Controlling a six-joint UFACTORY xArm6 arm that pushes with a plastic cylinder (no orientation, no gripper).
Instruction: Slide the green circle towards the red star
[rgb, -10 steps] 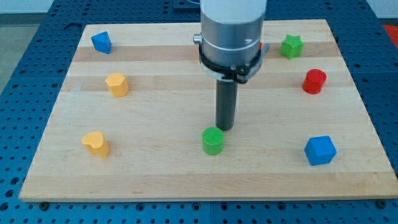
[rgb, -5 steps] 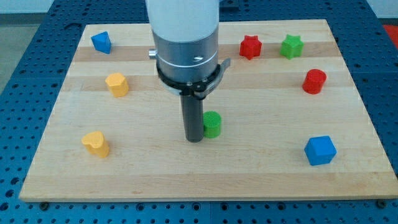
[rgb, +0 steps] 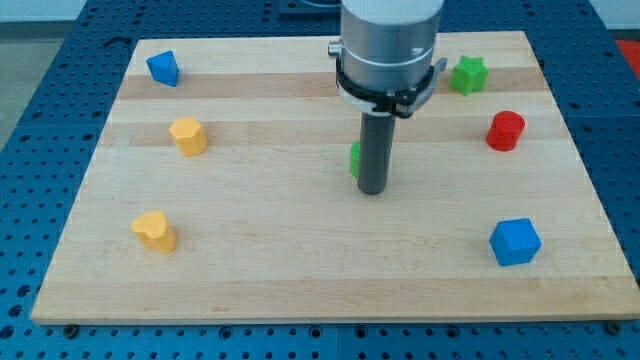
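Note:
The green circle (rgb: 354, 159) is near the board's middle, mostly hidden behind my rod; only a sliver shows at the rod's left side. My tip (rgb: 372, 190) rests on the board just below and right of it, touching or nearly touching. The red star is hidden behind the arm's body near the view's top.
A green star (rgb: 468, 75) and a red cylinder (rgb: 506, 131) sit at the upper right. A blue cube (rgb: 515, 241) is at the lower right. Two yellow blocks (rgb: 187, 135) (rgb: 154, 230) sit at the left, a blue block (rgb: 163, 68) at the upper left.
My tip swung from the circle's left to its lower right side. The green circle slid up the view, towards the top. The arm now covers the red star.

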